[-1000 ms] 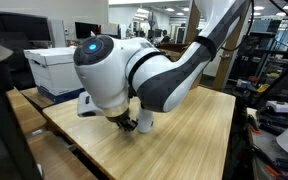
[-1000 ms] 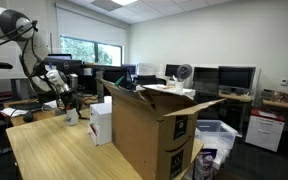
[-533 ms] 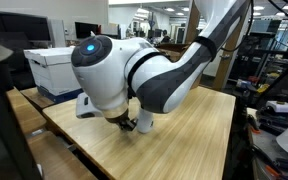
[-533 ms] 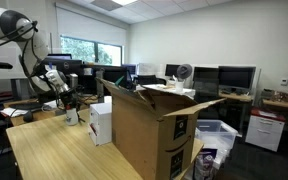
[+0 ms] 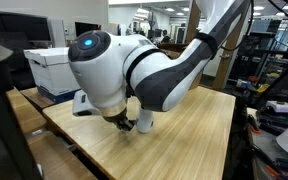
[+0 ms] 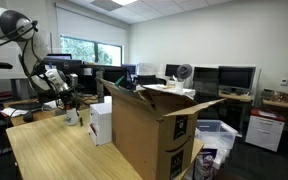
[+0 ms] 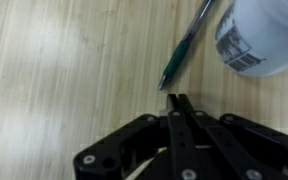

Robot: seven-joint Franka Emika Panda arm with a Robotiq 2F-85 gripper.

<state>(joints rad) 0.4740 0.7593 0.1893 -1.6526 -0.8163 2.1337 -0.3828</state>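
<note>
My gripper (image 7: 178, 100) is shut with nothing between its fingers, just above the wooden table (image 7: 54, 80). A green pen (image 7: 187, 48) lies on the table right ahead of the fingertips, its tip close to them, not touching. A white cup with a printed label (image 7: 257, 38) stands next to the pen's far end. In an exterior view the gripper (image 5: 127, 124) is low over the table beside the white cup (image 5: 144, 121), mostly hidden by the arm. It also shows in an exterior view (image 6: 68, 104) near the cup (image 6: 72, 117).
A large open cardboard box (image 6: 154, 130) stands on the table with a small white box (image 6: 101, 122) beside it. A white printer-like box (image 5: 52, 68) and a white object (image 5: 82, 102) sit behind the arm. Desks with monitors and a fan (image 6: 184, 72) fill the room.
The arm's elbow joint has shifted slightly toward the camera and left in an exterior view. The gripper stays low by the cup.
</note>
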